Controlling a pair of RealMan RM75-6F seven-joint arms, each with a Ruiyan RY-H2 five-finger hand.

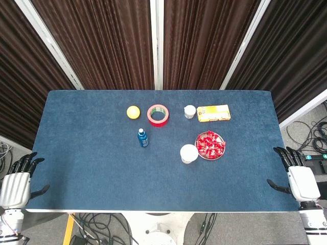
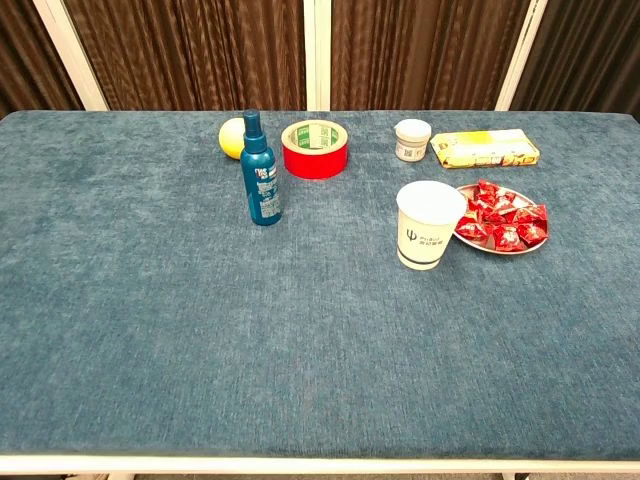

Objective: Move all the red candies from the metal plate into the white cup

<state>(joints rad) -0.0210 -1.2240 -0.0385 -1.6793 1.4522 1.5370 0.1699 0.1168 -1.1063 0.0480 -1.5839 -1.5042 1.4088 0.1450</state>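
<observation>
A metal plate point(image 1: 221, 153) point(image 2: 535, 247) sits right of centre on the blue table, holding a heap of red candies point(image 1: 210, 144) point(image 2: 502, 222). A white paper cup point(image 1: 188, 153) point(image 2: 428, 226) stands upright just left of the plate, touching or nearly touching its rim. My left hand point(image 1: 18, 181) rests off the table's near left corner, fingers spread, holding nothing. My right hand point(image 1: 297, 177) sits off the near right corner, fingers spread and empty, well short of the plate. Neither hand shows in the chest view.
Behind the cup stand a blue spray bottle point(image 1: 142, 138) point(image 2: 259, 170), a yellow ball point(image 1: 133, 112) point(image 2: 231, 137), a red tape roll point(image 1: 158, 114) point(image 2: 316, 148), a small white jar point(image 1: 190, 112) point(image 2: 412, 139) and a yellow box point(image 1: 213, 113) point(image 2: 485, 148). Dark curtains hang behind the table.
</observation>
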